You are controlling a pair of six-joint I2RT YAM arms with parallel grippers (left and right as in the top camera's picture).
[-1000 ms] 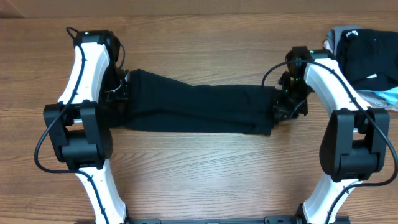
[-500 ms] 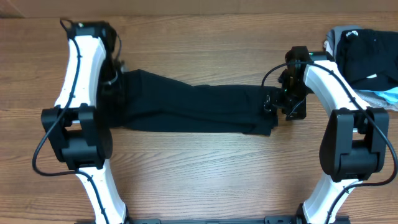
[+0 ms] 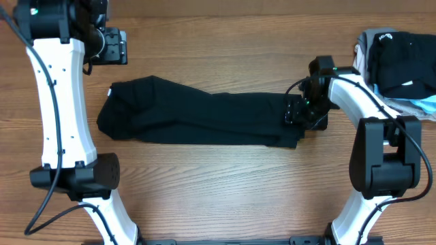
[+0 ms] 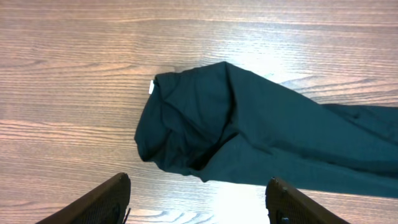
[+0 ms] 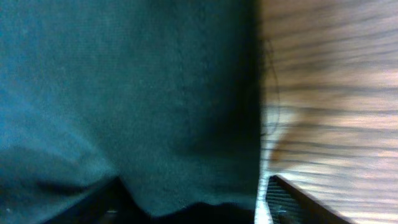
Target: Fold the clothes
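A long black garment (image 3: 204,119) lies stretched left to right across the wooden table, its left end bunched. My left gripper (image 3: 109,46) is open and empty, raised above the table behind the garment's left end. The left wrist view looks down between the open fingers (image 4: 198,205) onto that bunched end (image 4: 205,130). My right gripper (image 3: 298,114) is low at the garment's right end. In the right wrist view its fingers (image 5: 193,208) stand wide apart with the dark cloth (image 5: 124,93) lying between them; the cloth's edge runs beside the right finger.
A pile of dark and grey clothes (image 3: 398,58) sits at the back right corner, with a light blue item (image 3: 426,105) at its front edge. Bare wood (image 3: 218,184) lies in front of the garment.
My left arm has lifted off the garment's left end and swung up and back to the left, leaving that end uncovered. My right gripper has shifted slightly left over the garment's right end.
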